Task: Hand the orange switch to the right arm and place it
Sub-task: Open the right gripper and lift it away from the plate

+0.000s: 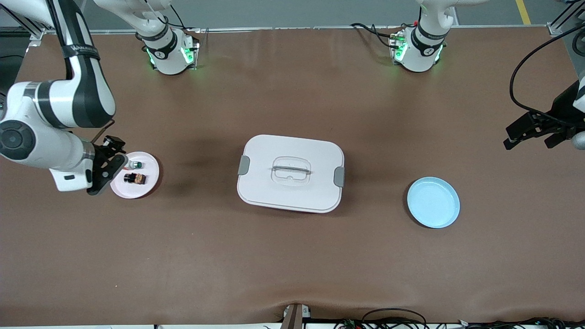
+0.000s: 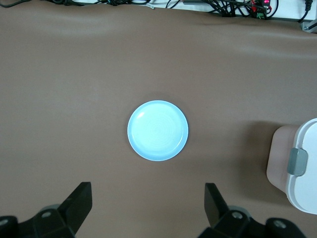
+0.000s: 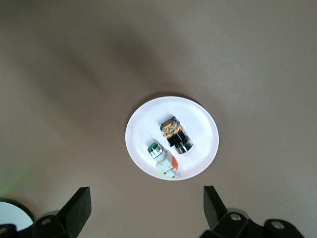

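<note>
In the front view, the orange switch [image 1: 135, 178] lies on a small white plate [image 1: 147, 185] toward the right arm's end of the table, with a small white part with a green cap [image 1: 136, 164] on the same plate, a little farther from the front camera. The right gripper [image 1: 111, 161] hangs high above that plate's rim, its fingers spread and holding nothing. A white lidded box [image 1: 290, 172] with a clear handle and grey side latches sits in the middle of the brown table [image 1: 292, 265]. A light blue plate [image 1: 433, 202] rests toward the left arm's end, slightly nearer the camera than the box. The left gripper [image 1: 532, 132] hovers up at that end of the table, over bare tabletop (it carries nothing), and waits with fingers apart.

In the left wrist view, the left gripper [image 2: 148, 203] shows two black fingers [image 2: 79, 201] standing wide apart above the light blue plate [image 2: 157, 130]; a corner of the white box [image 2: 297, 168] with one grey latch shows at the frame's edge.

In the right wrist view, the right gripper [image 3: 147, 206] is likewise spread, with both fingers [image 3: 213, 203] well apart. Below it the white plate [image 3: 198, 119] holds the orange switch [image 3: 175, 134] lying on its side and the green-capped part [image 3: 161, 157] just beside it, the two not touching.
</note>
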